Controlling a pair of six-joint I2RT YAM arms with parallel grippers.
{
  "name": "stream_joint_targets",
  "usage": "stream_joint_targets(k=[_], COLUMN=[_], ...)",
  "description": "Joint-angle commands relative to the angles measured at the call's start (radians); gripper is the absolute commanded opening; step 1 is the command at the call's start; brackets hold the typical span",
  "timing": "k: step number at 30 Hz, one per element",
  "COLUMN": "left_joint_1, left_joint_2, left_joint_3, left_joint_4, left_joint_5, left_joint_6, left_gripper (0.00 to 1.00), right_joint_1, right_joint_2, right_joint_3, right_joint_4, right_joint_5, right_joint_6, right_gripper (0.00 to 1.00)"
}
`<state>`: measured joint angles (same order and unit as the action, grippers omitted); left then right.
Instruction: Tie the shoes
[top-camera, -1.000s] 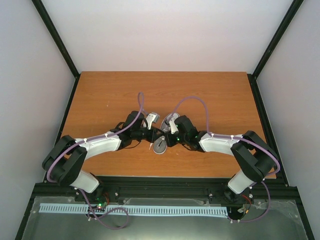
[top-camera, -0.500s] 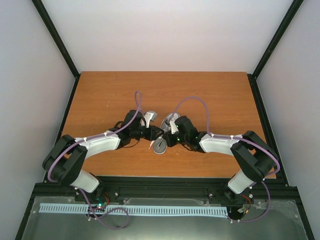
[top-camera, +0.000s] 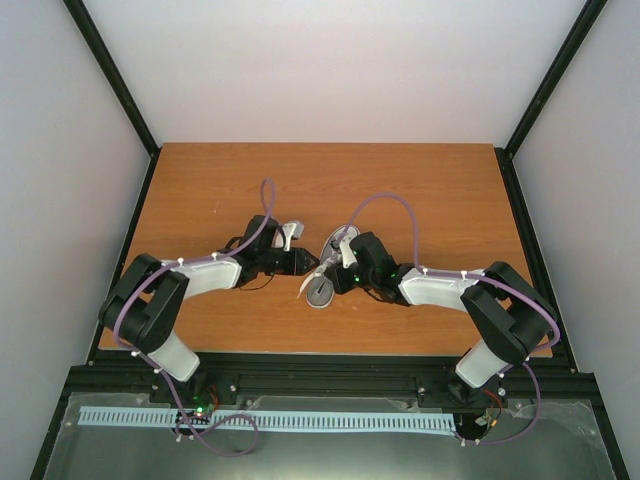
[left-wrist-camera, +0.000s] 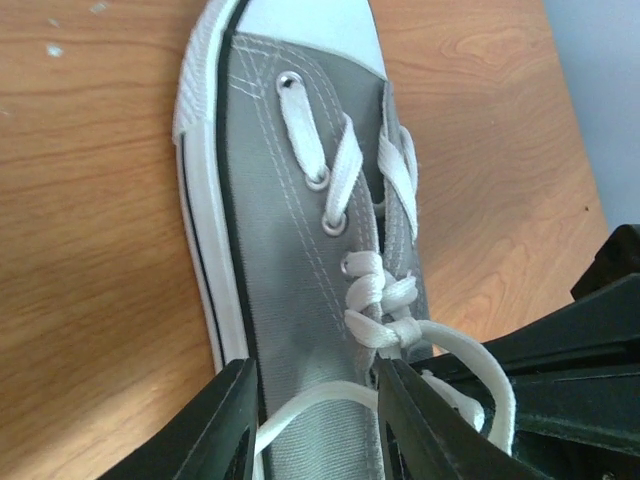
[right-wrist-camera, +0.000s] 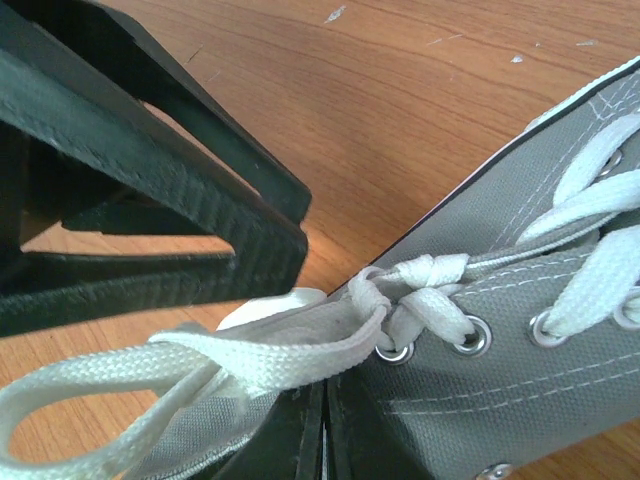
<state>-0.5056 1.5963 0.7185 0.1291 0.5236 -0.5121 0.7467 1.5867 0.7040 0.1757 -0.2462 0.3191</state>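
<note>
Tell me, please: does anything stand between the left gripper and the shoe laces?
Nothing visible does. The left gripper is close over the grey sneaker, jaws open, and a lace strand runs between them.

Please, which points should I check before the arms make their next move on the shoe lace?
1. Knot on the shoe pulled tight: ok.
2. Right tool shut, seemingly pinching the lace loop: ok.
3. Left tool open, one lace strand between its fingers: ok.
4. Bow finished: not ok.
5. Shoe steady on the table: cannot tell.
</note>
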Motion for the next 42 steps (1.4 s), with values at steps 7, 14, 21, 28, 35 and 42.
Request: stream_joint_targets(k=[7,14,21,28,35,42], left_joint_1=[0.007,0.006,0.007,0.007,0.007,0.007], left_joint_2=[0.057,0.073,0.076,0.084,0.108,0.121], left_joint_3=[0.071,0.078,0.075,0.073,0.081,0.086], left_joint_4=[0.040,0.065,0.087,0.084,0.085,0.086], left_joint_5=[0.132,0.155,0.189,0.235,0.263,0.272], left_joint_6=[0.020,0.012,0.009,0.026,0.030,0.030], left_gripper=[0.35,0.33,0.35,0.33,0.24,0.22], right_joint_1=[0.005,0.005,0.005,0.006,0.005,0.005], right_joint_2=[-0.001,-0.001,0.004,0.004,0.006,0.007], right_joint_3=[-0.018,-0.018,-0.018,-0.017,-0.017,-0.014], right_joint_4=[0.020,0.021,0.022,0.021,0.022,0.023], right_joint_5=[0.011,0.012,0.011,0.013,0.013,0.012], right_joint_6=[-0.001,-0.002,-0.003,-0.005,-0.005,-0.006], right_gripper=[0.03,0.03,0.03,0.03,0.03,0.03])
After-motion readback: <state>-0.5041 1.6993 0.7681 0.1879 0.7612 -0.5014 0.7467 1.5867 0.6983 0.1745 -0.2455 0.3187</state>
